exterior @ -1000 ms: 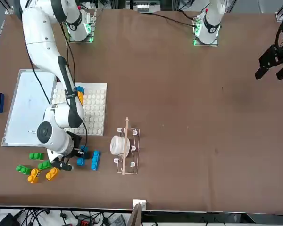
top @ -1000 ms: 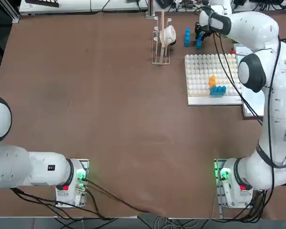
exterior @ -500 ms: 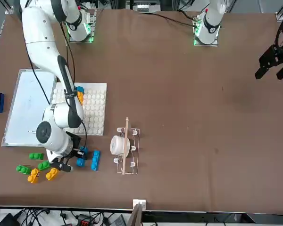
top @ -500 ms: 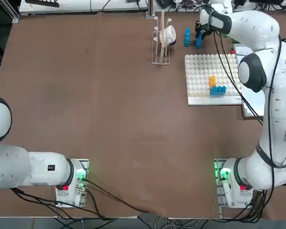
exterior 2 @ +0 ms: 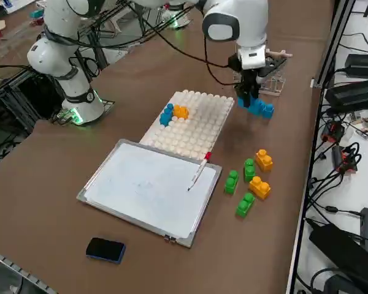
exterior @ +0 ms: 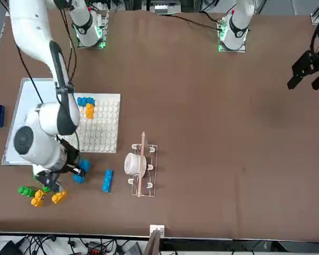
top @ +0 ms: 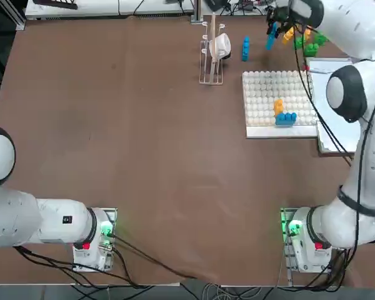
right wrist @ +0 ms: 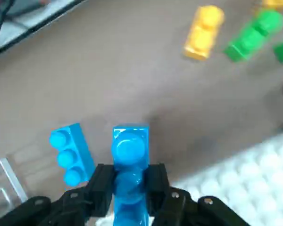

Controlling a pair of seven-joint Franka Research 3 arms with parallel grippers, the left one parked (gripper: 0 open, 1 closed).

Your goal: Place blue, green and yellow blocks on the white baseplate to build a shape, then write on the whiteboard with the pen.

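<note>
From my station I saw the right hand (right wrist: 130, 197) raised above the brown table (top: 144, 144), past the far edge of the white baseplate (top: 262, 100), its two black fingers (right wrist: 102, 186) pinching a blue block (right wrist: 130, 155) between them. The block stuck out beyond the fingertips, clear of the table. A second blue block (exterior: 107, 180) lay flat on the table just beside it, near a small wire rack (top: 211, 53) that held a white cup (exterior: 134, 163).

On the baseplate I counted two pieces already seated: a blue block (top: 285, 117) by the edge nearest the robot and a yellow-orange block (top: 278, 105) touching it on its far side.

The loose pile sat on the table off the far corner of the whiteboard (exterior 2: 148, 187): three green blocks (exterior 2: 245, 204) and two yellow-orange blocks (exterior 2: 263, 160) close together, none stacked as far as I could tell.

The pen (exterior 2: 199, 171) rested on the whiteboard at the corner nearest the baseplate, its red end pointing toward the plate. A dark blue eraser (exterior 2: 105, 249) lay on the table, apart from the whiteboard's opposite end.
</note>
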